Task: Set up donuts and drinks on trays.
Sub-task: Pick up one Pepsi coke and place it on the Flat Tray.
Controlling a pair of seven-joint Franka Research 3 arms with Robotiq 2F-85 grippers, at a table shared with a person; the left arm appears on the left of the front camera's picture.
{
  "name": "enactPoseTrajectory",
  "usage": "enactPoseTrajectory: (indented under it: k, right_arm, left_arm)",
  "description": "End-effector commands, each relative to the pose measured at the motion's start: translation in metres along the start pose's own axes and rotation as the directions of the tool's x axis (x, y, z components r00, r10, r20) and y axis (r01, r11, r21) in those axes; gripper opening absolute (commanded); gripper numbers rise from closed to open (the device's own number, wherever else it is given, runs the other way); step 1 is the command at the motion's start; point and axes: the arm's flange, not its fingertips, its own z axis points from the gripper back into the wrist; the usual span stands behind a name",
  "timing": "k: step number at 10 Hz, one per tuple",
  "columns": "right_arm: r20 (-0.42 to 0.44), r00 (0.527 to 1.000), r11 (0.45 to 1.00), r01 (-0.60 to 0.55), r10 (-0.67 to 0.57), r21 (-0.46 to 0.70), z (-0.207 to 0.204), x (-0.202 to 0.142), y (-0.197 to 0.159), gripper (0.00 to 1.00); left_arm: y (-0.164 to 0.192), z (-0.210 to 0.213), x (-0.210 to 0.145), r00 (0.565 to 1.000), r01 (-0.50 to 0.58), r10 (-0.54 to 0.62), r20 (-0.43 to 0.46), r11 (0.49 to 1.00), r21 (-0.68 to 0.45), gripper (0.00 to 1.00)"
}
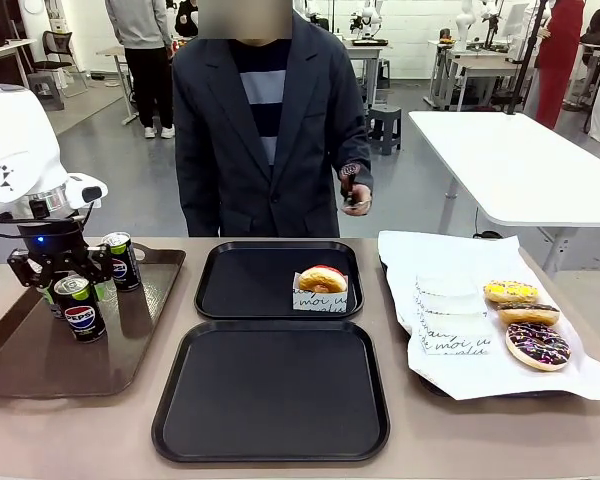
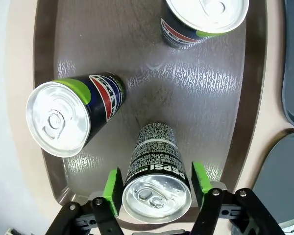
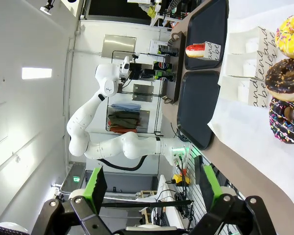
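Between the green pads (image 2: 112, 185) a black can (image 2: 156, 178) is showing white print and a silver top; beyond the fingertips, a brown tray (image 2: 196, 88) is gleaming.

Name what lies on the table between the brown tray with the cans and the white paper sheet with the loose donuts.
In the front view, two black trays: the far one holds a sleeved donut, the near one is bare.

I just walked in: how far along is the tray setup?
Done: one sleeved donut sits on the far black tray. In hand: the left gripper brackets a can on the brown tray. Left: the near black tray is bare; three donuts wait on paper.
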Motion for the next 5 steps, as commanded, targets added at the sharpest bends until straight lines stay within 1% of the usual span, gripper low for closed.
enactPoseTrajectory:
  k: [1,3,4,5]
  right_arm:
    - [0.000,1.000,1.000,-0.004,0.004,0.006,0.000,0.001,-0.001,1.00]
    - [0.000,1.000,1.000,-0.004,0.004,0.006,0.000,0.001,-0.001,1.00]
    - [0.000,1.000,1.000,-0.004,0.004,0.006,0.000,0.001,-0.001,1.00]
    - [0.000,1.000,1.000,-0.004,0.004,0.006,0.000,0.001,-0.001,1.00]
  left_arm:
    - [-0.001,0.004,0.003,1.000,-0.002,0.001,-0.015,1.000,-0.019,0.54]
    - [0.001,0.016,0.000,1.000,0.004,-0.004,0.004,1.000,-0.024,0.36]
    - [0.002,0.039,-0.009,0.997,0.043,-0.041,0.061,0.999,-0.028,0.27]
    - [0.001,0.064,-0.020,0.993,0.066,-0.062,0.098,0.997,-0.041,0.17]
